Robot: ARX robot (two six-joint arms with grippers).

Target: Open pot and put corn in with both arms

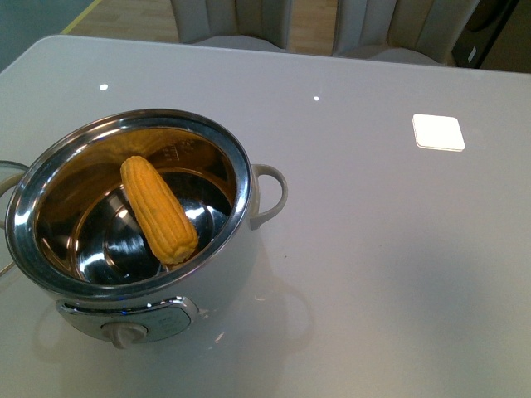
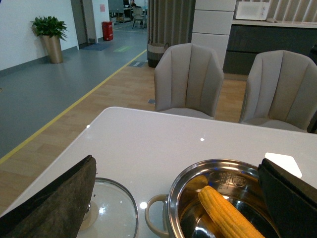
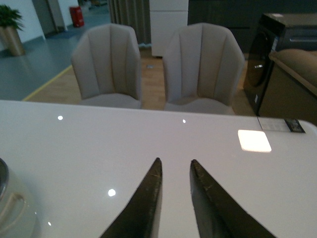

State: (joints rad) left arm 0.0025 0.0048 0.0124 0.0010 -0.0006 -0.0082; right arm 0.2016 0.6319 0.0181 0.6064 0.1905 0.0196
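Front view: corn (image 1: 158,209) leaning inside open pot (image 1: 246,178) | lid (image 2: 113,210) set beside | left gripper (image 2: 176,198) spread wide, right gripper (image 3: 176,171) narrow, both empty | risk: clipping the rim, tipping the pot

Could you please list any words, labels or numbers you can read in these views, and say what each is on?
None can be read.
Stamped marking on the pot's inner wall: too blurred.
Label strip at the table's far corner: too small.
Pink sheet on the far wall: unreadable.
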